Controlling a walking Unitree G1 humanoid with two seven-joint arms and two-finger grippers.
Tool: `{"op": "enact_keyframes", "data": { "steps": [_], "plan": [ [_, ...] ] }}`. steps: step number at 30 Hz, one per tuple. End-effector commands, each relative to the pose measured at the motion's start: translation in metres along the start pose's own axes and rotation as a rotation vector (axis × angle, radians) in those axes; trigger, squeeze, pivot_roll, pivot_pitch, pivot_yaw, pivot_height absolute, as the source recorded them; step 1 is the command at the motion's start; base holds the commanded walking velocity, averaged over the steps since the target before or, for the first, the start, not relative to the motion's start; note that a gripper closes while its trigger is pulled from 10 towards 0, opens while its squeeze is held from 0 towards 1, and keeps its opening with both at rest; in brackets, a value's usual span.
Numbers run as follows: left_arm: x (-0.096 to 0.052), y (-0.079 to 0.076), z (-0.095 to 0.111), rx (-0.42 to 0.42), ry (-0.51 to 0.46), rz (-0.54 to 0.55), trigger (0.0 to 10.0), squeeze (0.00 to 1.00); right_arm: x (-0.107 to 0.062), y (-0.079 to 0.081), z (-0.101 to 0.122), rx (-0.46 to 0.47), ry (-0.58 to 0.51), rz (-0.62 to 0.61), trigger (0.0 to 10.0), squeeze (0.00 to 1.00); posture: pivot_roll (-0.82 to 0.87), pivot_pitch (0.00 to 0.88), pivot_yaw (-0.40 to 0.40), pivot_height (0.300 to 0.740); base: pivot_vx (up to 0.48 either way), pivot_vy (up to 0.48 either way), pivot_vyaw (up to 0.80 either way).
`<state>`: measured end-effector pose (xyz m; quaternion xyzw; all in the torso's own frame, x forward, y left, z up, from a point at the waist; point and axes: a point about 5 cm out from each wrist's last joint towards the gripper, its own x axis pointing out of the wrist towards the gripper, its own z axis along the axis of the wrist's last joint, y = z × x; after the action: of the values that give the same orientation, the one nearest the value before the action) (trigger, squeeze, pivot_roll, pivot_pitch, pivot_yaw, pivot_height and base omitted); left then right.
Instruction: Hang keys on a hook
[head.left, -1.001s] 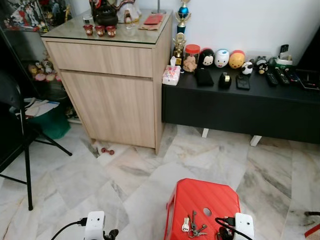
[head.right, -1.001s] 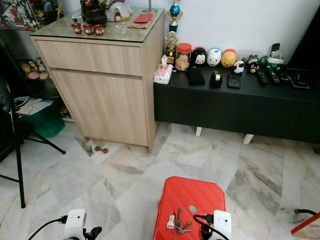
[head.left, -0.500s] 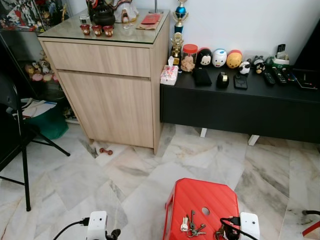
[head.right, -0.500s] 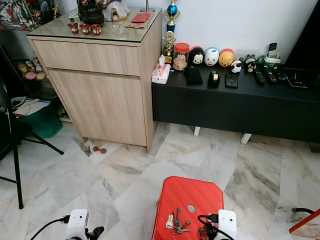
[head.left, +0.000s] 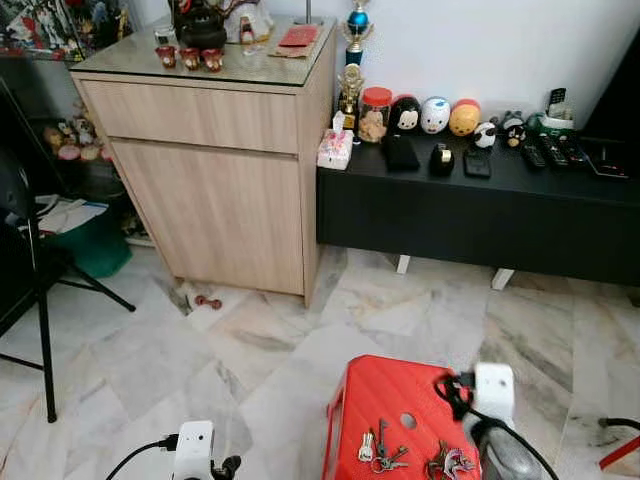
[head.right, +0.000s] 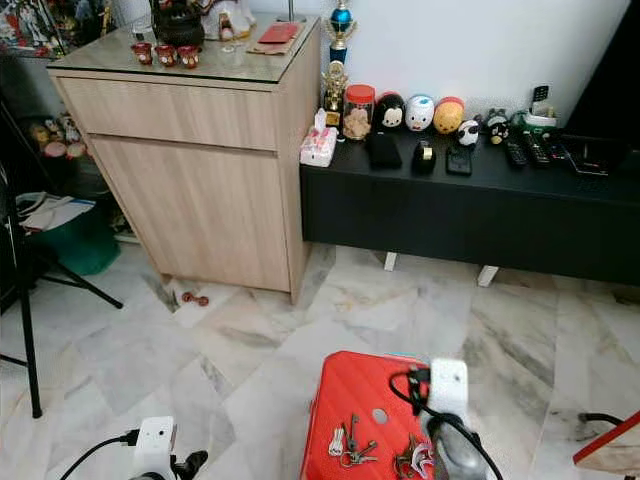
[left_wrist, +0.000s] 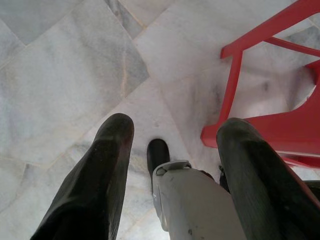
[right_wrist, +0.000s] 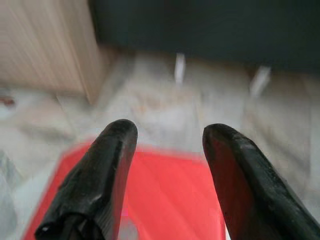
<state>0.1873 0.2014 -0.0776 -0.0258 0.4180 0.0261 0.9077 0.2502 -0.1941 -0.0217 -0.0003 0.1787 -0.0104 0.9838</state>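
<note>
The right arm has come up and forward over the last second: its white wrist block, which sat at the near edge of the red plastic stool (head.left: 400, 395), now stands higher over the stool's far right part, and a second bunch of keys (head.left: 450, 463) with a reddish tag lies uncovered on the seat near the right edge. The first key bunch (head.left: 381, 450) lies flat on the seat just left of the small round hole, apart from the second bunch. That suggests the arm is lining up for a pick — nothing is held yet, and no hook can be made out among the wooden cabinet (head.left: 215, 180), the black low console (head.left: 470, 215) and its row of figurines. The head views give the layout but hide the fingertips behind the wrist. The right wrist view fills that gap: the right gripper (right_wrist: 167, 175) has its two black fingers spread wide and empty, pointed across the red seat toward the marble floor (head.left: 270, 340) and the console's legs — blurred, so likely mid-motion. The left wrist view shows the left gripper (left_wrist: 170, 165) hanging idle, likewise spread and empty, above the floor beside the stool's leg and the robot's own foot.
</note>
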Motion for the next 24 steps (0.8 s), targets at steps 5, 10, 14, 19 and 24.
{"op": "enact_keyframes", "data": {
  "steps": [5,10,14,19,24],
  "plan": [
    [-0.001,0.0,-0.003,-0.001,-0.001,0.0,10.0,0.0,-0.004,0.008,0.029,-0.104,-0.252,-0.012,10.0,0.0,-0.04,0.0,-0.058,0.74,0.0,0.0,0.0],
    [-0.002,0.002,-0.006,-0.006,0.003,0.009,10.0,0.0,-0.019,0.017,0.046,-0.083,-0.392,-0.054,10.0,0.0,-0.04,0.0,-0.057,0.74,0.0,0.0,0.0],
    [-0.003,0.003,-0.007,-0.005,0.006,0.011,10.0,0.0,-0.023,0.014,0.046,-0.084,-0.401,-0.084,10.0,0.0,-0.04,0.0,-0.057,0.74,0.0,0.0,0.0],
    [-0.003,0.002,-0.009,-0.005,0.009,0.009,10.0,0.0,-0.025,0.012,0.033,-0.055,-0.323,-0.099,10.0,0.0,-0.04,0.0,-0.063,0.74,0.0,0.0,0.0],
    [-0.003,0.002,-0.01,-0.007,0.008,0.012,10.0,0.0,-0.023,0.012,0.04,-0.011,-0.297,-0.129,10.0,0.0,-0.03,0.0,-0.066,0.74,0.0,0.0,0.0]
  ]
}}
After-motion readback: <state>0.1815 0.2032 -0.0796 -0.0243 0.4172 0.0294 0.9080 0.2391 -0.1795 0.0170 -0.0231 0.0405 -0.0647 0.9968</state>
